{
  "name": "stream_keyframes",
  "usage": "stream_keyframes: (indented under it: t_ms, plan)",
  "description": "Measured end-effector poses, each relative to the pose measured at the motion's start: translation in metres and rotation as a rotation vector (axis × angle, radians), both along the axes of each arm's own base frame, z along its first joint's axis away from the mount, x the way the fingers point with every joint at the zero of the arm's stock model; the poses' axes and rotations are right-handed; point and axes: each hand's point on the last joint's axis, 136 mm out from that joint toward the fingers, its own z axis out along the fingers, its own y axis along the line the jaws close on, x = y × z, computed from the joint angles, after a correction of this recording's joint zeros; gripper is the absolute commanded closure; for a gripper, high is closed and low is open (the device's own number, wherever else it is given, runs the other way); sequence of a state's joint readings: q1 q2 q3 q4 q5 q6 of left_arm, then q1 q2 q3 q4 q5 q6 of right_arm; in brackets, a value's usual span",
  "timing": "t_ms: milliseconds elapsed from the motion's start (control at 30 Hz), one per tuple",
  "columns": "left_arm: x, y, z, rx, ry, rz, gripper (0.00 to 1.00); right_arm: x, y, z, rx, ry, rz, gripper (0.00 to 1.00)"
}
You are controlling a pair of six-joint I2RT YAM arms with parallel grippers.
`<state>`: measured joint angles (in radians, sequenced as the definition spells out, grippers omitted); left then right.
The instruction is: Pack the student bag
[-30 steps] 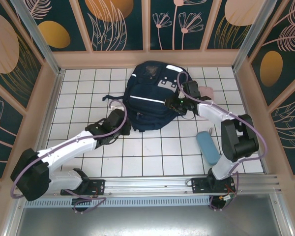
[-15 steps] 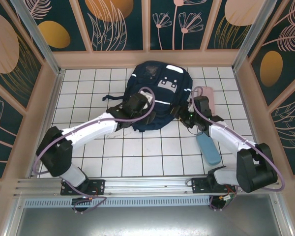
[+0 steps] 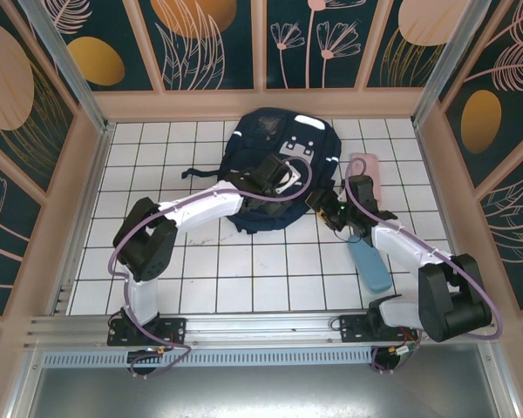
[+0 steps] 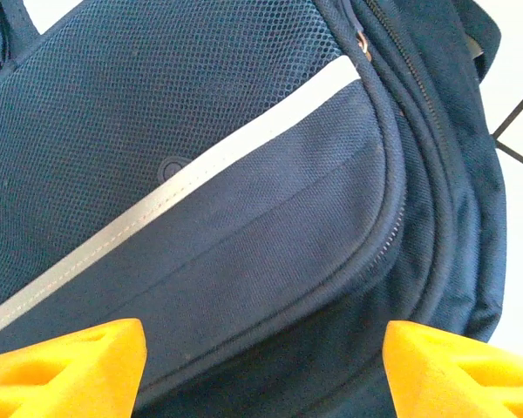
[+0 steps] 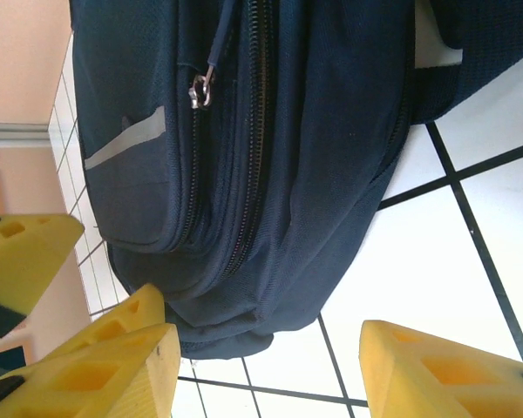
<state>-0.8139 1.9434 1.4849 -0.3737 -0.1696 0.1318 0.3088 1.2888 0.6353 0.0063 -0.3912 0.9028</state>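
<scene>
There were two grippers, one student bag point(image 3: 270, 139), one pink pouch point(image 3: 369, 170) and one blue case point(image 3: 370, 261) on the white tiled table point(image 3: 148, 174).

A second earlier the left gripper point(image 3: 283, 178) had sat by the bag's near-left edge. It had since reached rightward over the bag's front, and its fingers point(image 4: 70, 366) had spread and held nothing. The right gripper point(image 3: 318, 205) had been against the bag's right side and had drawn back toward its near-right corner. Its fingers point(image 5: 444, 366) were likewise parted and empty.

The bag lay flat at the far middle of the table, between the two arms, with the pouch just beside it on the right and the case nearer the right arm's base. It was dark navy fabric with a mesh panel, white reflective stripes, a pale patch with small squares, closed zips with a metal pull, and a black strap trailing to the left.
</scene>
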Motion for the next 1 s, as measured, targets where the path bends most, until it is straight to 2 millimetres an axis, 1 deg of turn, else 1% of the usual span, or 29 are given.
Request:
stream_keyframes:
  t_ms: [133, 300, 433, 500, 567, 600, 700, 767, 833, 867, 933, 1000]
  plan:
    - [0.013, -0.002, -0.006, 0.042, -0.031, 0.01, 0.29, -0.002, 0.0, -0.004, 0.013, 0.015, -0.01, 0.43]
    - [0.016, -0.004, -0.013, 0.086, -0.033, -0.003, 0.34, -0.002, 0.0, -0.004, 0.019, 0.019, -0.018, 0.43]
    - [0.019, -0.003, -0.008, 0.071, -0.033, 0.023, 0.31, 0.001, 0.001, -0.001, 0.033, 0.022, -0.028, 0.46]
    - [0.019, -0.001, -0.005, 0.037, -0.02, 0.044, 0.29, 0.007, 0.003, 0.003, 0.043, 0.026, -0.034, 0.49]
    - [0.016, 0.009, 0.003, -0.009, -0.011, 0.078, 0.27, 0.021, 0.011, 0.009, 0.049, 0.024, -0.03, 0.56]
    - [0.014, 0.014, 0.008, -0.032, -0.009, 0.094, 0.26, 0.027, 0.015, 0.011, 0.048, 0.025, -0.027, 0.58]
    - [0.009, 0.033, 0.031, -0.116, -0.011, 0.157, 0.25, 0.046, 0.031, 0.016, 0.033, 0.031, -0.015, 0.58]
    - [0.006, 0.043, 0.047, -0.171, -0.019, 0.196, 0.25, 0.055, 0.039, 0.016, 0.017, 0.037, -0.011, 0.59]
    - [0.001, 0.052, 0.058, -0.221, -0.025, 0.229, 0.25, 0.061, 0.044, 0.011, -0.003, 0.055, -0.013, 0.61]
    - [-0.002, 0.055, 0.06, -0.233, -0.024, 0.239, 0.24, 0.063, 0.045, 0.007, -0.011, 0.067, -0.015, 0.61]
    - [-0.007, 0.06, 0.061, -0.253, -0.017, 0.261, 0.24, 0.067, 0.046, -0.006, -0.039, 0.102, -0.022, 0.62]
    - [-0.01, 0.064, 0.056, -0.261, -0.004, 0.281, 0.24, 0.068, 0.046, -0.016, -0.06, 0.133, -0.025, 0.62]
